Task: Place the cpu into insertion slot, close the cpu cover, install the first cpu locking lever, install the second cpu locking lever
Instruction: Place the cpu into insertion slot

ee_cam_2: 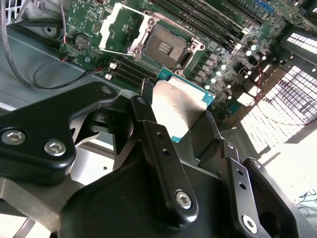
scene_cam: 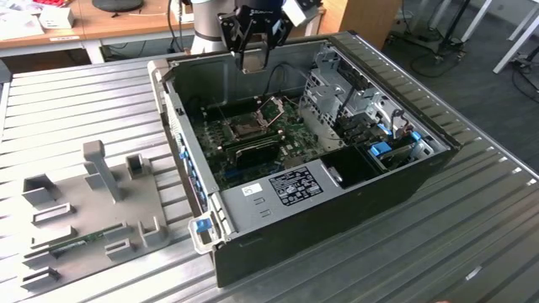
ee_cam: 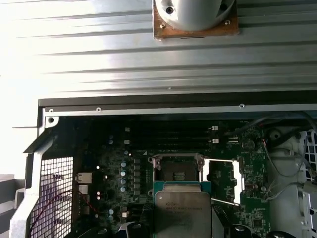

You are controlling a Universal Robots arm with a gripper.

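Observation:
My gripper (scene_cam: 254,62) hangs above the far edge of the open computer case, shut on the cpu (ee_cam_2: 179,110), a flat square chip with a dull metal top and a teal border. The chip is clamped by its edges between the black fingers (ee_cam_2: 149,130). In both wrist views the cpu (ee_cam: 182,210) is apart from the insertion slot (ee_cam: 177,173), a dark square socket on the green motherboard that holds nothing. The slot (ee_cam_2: 167,47) (scene_cam: 246,128) lies uncovered. The cpu cover (ee_cam_2: 123,29) (ee_cam: 223,181) (scene_cam: 274,108), a silver frame, is swung open beside it.
Long black memory slots (ee_cam_2: 208,22) run beside the socket. Drive bays and cables (scene_cam: 362,120) fill the case on the exterior view's right. A grey fixture plate (scene_cam: 93,208) with upright holders lies on the ribbed metal table at the exterior view's left.

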